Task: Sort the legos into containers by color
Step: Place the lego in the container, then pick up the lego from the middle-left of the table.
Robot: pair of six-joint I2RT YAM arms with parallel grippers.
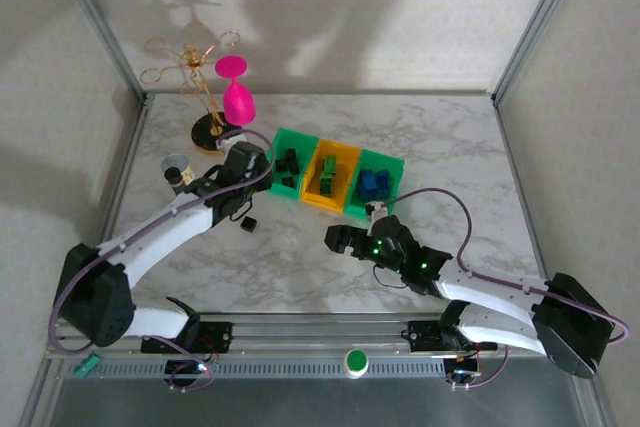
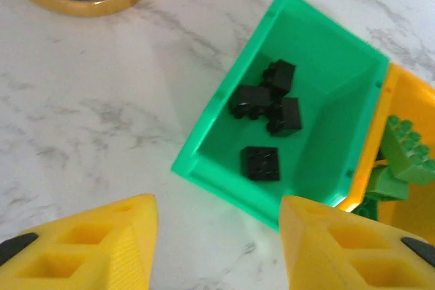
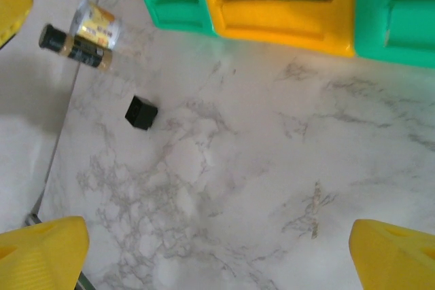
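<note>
Tabletop (image 1: 300, 277): marble; containers (image 1: 322, 203) sit toward its far edge, centre.
Containers: green, yellow-orange, green in a row, holding black legos (image 2: 268, 100), green legos (image 2: 404, 151), blue legos (image 1: 372, 185).
Left gripper (image 2: 217, 249): fingers spread, empty, above the left bin's near corner.
Right gripper (image 3: 217, 249): spread wide, empty, nearer the near edge than the row.
Loose black lego (image 3: 141, 113): left of the tabletop's centre, nearward of the left gripper, leftward of the right; squarish, no clear long axis; left arm judged nearer.
Views: the right wrist view shows it on bare marble; the left wrist view shows four black bricks binned.
</note>
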